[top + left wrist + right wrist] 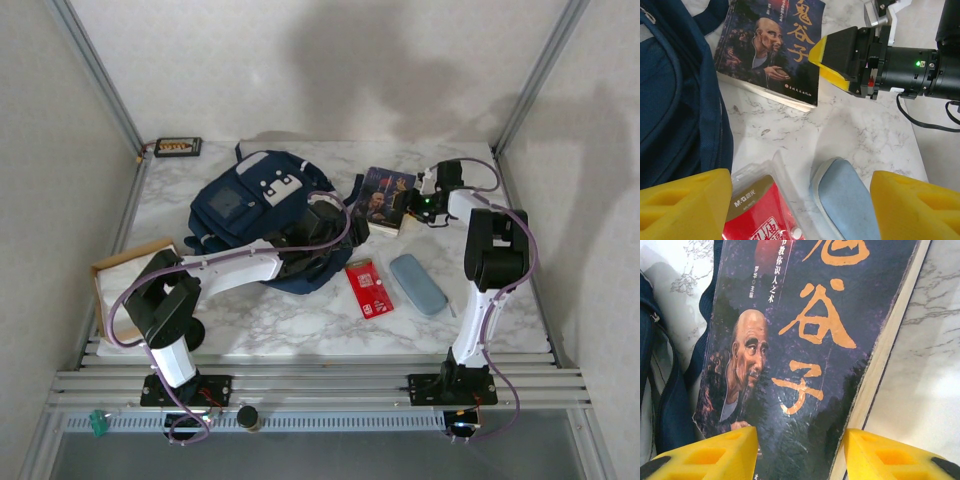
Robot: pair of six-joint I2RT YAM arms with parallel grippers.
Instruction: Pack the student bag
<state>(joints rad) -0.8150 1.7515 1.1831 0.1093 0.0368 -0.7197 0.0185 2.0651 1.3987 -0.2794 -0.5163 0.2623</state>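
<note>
Top external view is showing the student bag (255, 205) lying on the far left half of the desk (300, 320), its patched front facing up and its dark straps trailing toward the near edge. The left arm is reaching across the bag's near side. A dark-covered book (385, 198) with a bald man's portrait and orange characters is lying just beside the bag, toward the far right corner. Nearer the front edge, a red packet (369, 288) and a grey-blue oblong case (418, 284) are lying side by side, close together. A small dark box (178, 147) is sitting at the far left corner, and a tan open box is resting along the left edge.

In the left wrist view, the left gripper (801, 185) is hanging with its yellow fingers spread wide and nothing between them, above the packet and the case.

In the right wrist view, the right gripper (800, 440) is hovering low at the book's right edge, with that edge lying between its parted fingers; I cannot tell whether the pads are pressing on the book.
</note>
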